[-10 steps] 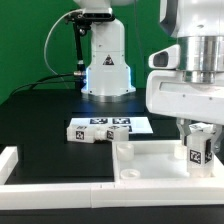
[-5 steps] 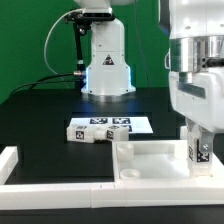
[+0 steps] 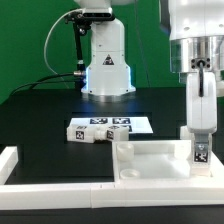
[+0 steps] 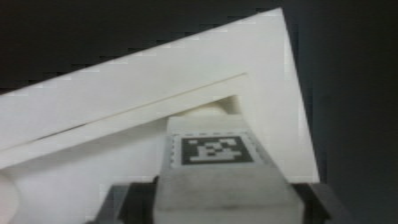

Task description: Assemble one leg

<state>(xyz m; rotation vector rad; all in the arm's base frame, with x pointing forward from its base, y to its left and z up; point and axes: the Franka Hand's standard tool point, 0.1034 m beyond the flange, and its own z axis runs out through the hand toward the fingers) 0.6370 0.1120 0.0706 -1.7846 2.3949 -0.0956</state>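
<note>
Since the earlier frames the pincer (image 3: 199,150) has turned, so its narrow side now faces the exterior camera; the leg (image 3: 199,154) it carries has turned with it.

Pincer: fingers closed onto the leg, one on each side, as the wrist view shows with dark pads (image 4: 121,205) flanking the white post (image 4: 217,170). Grip looks firm; leg upright, tag marker facing out.

Leg: held directly between the fingertips, its lower end at or just above the large white panel (image 3: 150,160). Contact with the panel cannot be confirmed from either view.

Below the pincer: the panel, raised rim visible, a round hole (image 3: 130,172) at its near corner on the exterior view's left of the pincer. Wrist view shows the panel's corner edge (image 4: 178,90) just beyond the leg.

Further off, on the exterior view's left of the pincer: the marker board (image 3: 110,127) on the black table (image 3: 40,120), well apart.
</note>
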